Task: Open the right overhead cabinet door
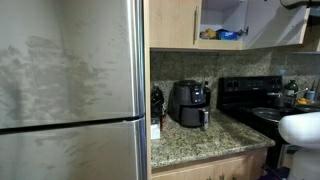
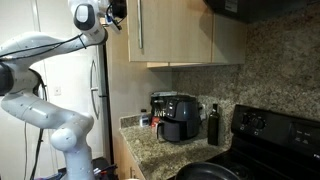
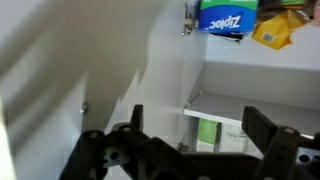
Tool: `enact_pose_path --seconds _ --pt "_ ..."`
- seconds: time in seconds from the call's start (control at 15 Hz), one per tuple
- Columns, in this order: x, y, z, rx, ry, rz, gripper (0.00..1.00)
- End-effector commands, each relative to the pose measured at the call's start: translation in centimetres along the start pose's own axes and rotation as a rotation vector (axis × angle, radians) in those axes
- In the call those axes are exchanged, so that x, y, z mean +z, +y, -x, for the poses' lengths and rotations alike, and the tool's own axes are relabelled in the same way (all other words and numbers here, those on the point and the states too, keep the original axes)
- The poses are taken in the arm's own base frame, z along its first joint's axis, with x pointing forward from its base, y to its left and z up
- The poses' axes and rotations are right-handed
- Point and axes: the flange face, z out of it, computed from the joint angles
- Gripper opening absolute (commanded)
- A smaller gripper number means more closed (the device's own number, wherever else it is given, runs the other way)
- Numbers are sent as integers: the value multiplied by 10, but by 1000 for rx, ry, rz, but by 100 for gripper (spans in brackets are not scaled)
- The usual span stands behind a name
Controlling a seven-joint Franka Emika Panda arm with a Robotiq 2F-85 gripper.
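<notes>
- The gripper comes in from the bottom of the wrist view with its two dark fingers spread wide and nothing between them.
- In an exterior view the gripper sits high up, just beside the top of the handle edge of the right overhead cabinet door. Whether it touches that edge cannot be told.
- The door stands open, swung out from the cabinet front. Its long axis is upright and its free edge points away from the wall into the room.
- Its tan outer face shows in that view, with the slim silver bar handle running vertically along the left edge.
- In an exterior view the door shows its paler inner face, to the right of the open compartment.
- Past the fingers, the wrist view looks into the open cabinet: a blue Ziploc box and a yellow packet sit up top. A white shelf runs below them, with a green box beneath it.
- A pale flat panel fills the left of the wrist view; whether it belongs to the door cannot be told.
- The matching tan door beside the open compartment is closed.
- Below, on the granite counter, stands a black air fryer, with a black stove beside it.
- A steel fridge fills the left of that view.
</notes>
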Motion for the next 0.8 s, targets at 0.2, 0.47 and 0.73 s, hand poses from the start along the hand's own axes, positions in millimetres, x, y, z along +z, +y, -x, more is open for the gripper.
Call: enact_pose_path --seconds 0.2,0.47,0.73 --pt "-2 41 22 33 -10 293 100" --pt "18 59 44 100 -88 322 100" --pt "57 23 88 174 -200 144 100"
